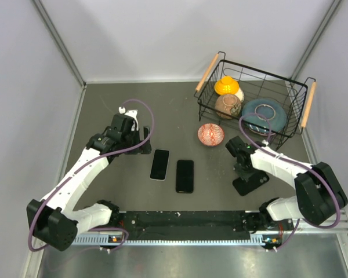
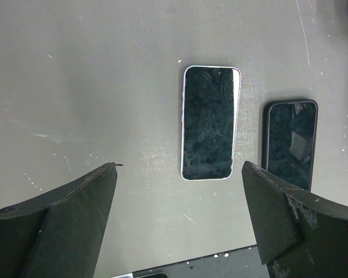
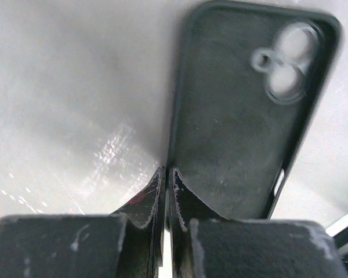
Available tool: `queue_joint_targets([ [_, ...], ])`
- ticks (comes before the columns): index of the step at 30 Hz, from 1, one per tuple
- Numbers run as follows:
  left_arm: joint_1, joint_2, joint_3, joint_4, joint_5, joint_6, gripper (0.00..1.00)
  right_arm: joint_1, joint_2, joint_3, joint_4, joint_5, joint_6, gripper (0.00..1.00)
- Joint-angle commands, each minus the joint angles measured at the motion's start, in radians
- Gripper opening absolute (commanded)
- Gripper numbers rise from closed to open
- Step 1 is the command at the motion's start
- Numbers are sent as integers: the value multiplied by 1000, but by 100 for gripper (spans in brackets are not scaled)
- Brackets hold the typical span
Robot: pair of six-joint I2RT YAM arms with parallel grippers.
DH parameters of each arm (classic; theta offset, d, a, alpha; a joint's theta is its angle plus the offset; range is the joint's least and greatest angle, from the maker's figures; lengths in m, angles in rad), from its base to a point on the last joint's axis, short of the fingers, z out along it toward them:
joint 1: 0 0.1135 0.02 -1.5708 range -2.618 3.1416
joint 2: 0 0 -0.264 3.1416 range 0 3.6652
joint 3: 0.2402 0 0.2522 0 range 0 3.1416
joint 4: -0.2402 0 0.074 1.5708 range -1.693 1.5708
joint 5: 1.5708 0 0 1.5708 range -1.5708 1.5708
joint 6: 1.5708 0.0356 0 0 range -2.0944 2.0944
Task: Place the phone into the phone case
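A phone with a silver rim (image 1: 159,164) lies screen up mid-table; it also shows in the left wrist view (image 2: 209,122). A second, all-black phone (image 1: 185,176) lies just to its right, also in the left wrist view (image 2: 289,142). My left gripper (image 1: 142,142) is open and empty, hovering left of and behind the silver-rimmed phone, fingers spread wide (image 2: 180,168). My right gripper (image 1: 246,174) is shut on the left side wall of a dark phone case (image 3: 243,116), whose inside and camera cut-out face the right wrist camera. The case (image 1: 251,183) is at the table's right.
A black wire basket (image 1: 296,113) with wooden handles stands at the back right, holding a yellow lidded pot (image 1: 227,86), a brown bowl (image 1: 227,105) and a blue plate (image 1: 265,114). A pink patterned bowl (image 1: 211,134) sits on the table in front of the basket.
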Motion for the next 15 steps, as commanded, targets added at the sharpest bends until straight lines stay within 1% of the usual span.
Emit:
queue_joint_targets([
  [1,8,-35,17,2,-46,1,94,81,-40,10,38,-62,-234,0],
  [2,11,-33,15,0,-46,1,94,102,-60,19,82,-90,-279,0],
  [4,12,-27,17,-5,-45,-5,94,183,-77,30,101,-108,-334,0],
  [6,15,-24,20,-3,-28,-6,93,237,-88,45,133,-147,-368,0],
  [7,17,-21,23,-6,-19,-8,93,286,-86,51,134,-153,-370,0],
  [8,18,-17,25,-3,1,-8,92,306,-82,59,139,-168,-367,0],
  [10,20,0,25,0,26,-11,93,368,-54,65,183,-191,-399,0],
  [11,21,5,23,2,62,-12,94,388,-40,71,200,-211,-411,0],
  [13,21,26,18,6,81,-25,97,428,24,89,226,-224,-449,0],
  [14,20,37,15,8,90,-29,99,467,47,115,230,-230,-468,0],
  [15,20,57,11,12,108,-37,99,484,75,129,228,-228,-477,0],
])
